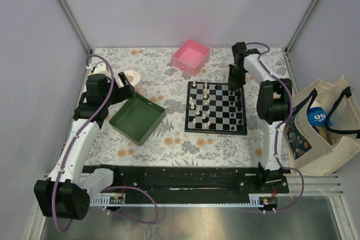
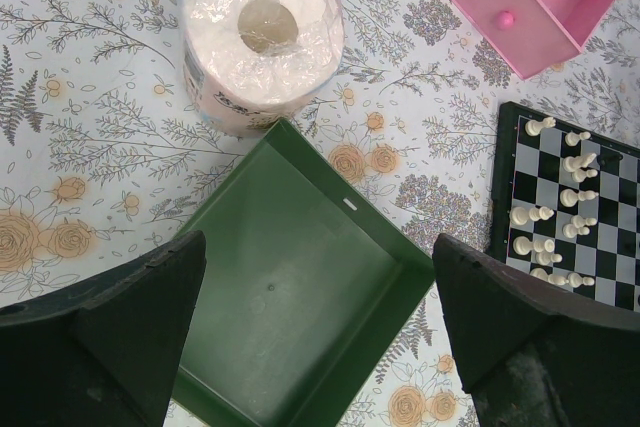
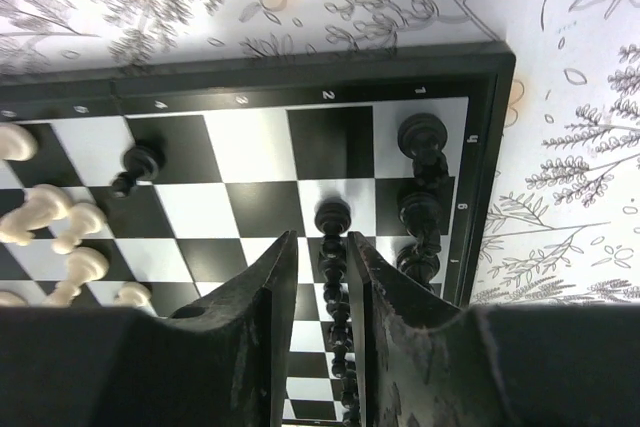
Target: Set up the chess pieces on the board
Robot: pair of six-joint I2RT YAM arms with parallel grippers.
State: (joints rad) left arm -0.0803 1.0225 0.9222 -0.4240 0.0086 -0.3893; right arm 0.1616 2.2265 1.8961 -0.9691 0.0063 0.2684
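The board (image 1: 215,132) lies right of centre, with cream-white chess pieces (image 1: 203,105) on its left half and black ones (image 1: 239,102) along its right side. My right gripper (image 1: 236,82) hovers over the board's far right corner. In the right wrist view its jaws (image 3: 322,237) stand narrowly open astride a line of black pawns (image 3: 332,215), a sliver of gap on each side. More black pieces (image 3: 422,134) stand by the board's rim (image 3: 300,72), and white ones (image 3: 60,217) at the left. My left gripper (image 2: 320,247) hangs wide open and empty above the green tray (image 2: 290,307).
A wrapped paper roll (image 1: 133,78) stands behind the green tray (image 1: 138,119). A pink box (image 1: 191,56) sits beyond the board. A tote bag (image 1: 323,127) leans off the table's right edge. Grey walls close in on three sides.
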